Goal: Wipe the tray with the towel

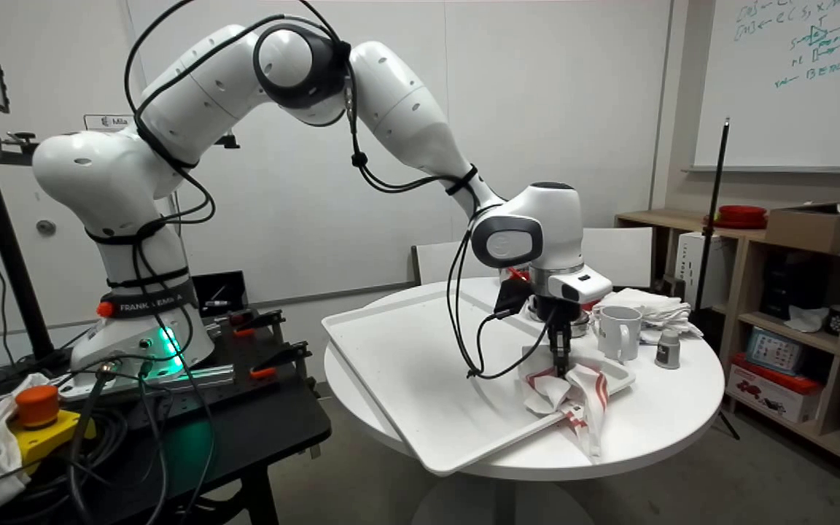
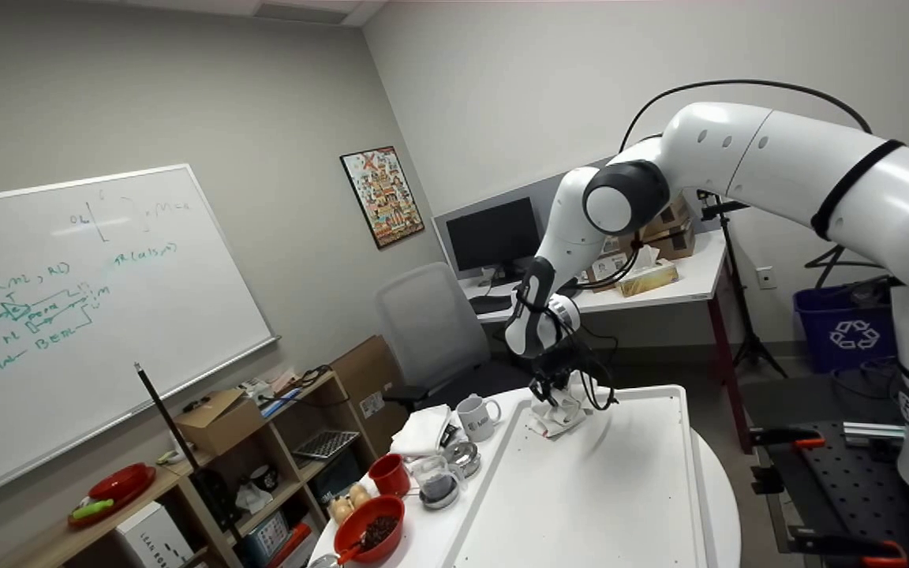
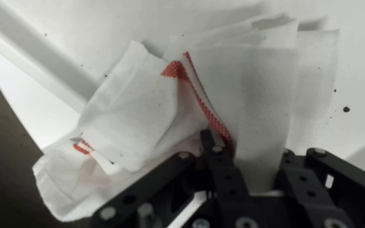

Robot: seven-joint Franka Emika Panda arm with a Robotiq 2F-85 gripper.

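Since dark specks (image 3: 346, 109) dot the tray (image 1: 405, 364), the gripper (image 1: 561, 370), nearly closed, pinches the towel (image 1: 588, 401), presumably leaving loose folds, draped across the near right rim (image 1: 500, 442), to sweep them.

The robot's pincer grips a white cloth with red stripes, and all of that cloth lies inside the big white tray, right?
Not quite: the pincer does grip a white, red-striped cloth, but part of it lies outside, draped over the rim of the big white tray, as the wrist view shows.

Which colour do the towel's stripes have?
The whitish towel has red stripes, clearest in the wrist view.
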